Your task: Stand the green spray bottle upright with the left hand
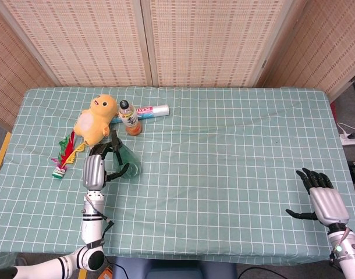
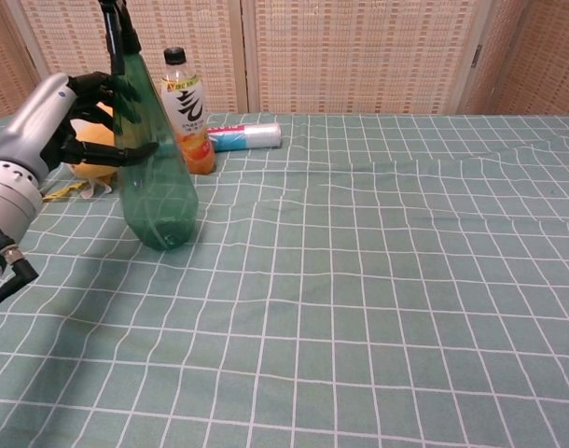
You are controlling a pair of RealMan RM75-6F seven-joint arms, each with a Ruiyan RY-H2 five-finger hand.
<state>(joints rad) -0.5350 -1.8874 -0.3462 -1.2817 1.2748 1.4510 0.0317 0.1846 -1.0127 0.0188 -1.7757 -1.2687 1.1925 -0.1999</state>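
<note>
The spray bottle (image 2: 154, 177) stood on the surface (image 1: 224, 157) within the left hand's (image 1: 95, 168) fingers (image 2: 126, 149). Beyond those fingers sat a plush toy (image 1: 95, 119), with a drink bottle (image 2: 188, 112) just to its right and a roll (image 1: 151, 110) behind that. Left of the fingers lay a shuttlecock (image 1: 62, 158). The right hand (image 1: 323, 200) rested well apart, far to the right.
</note>
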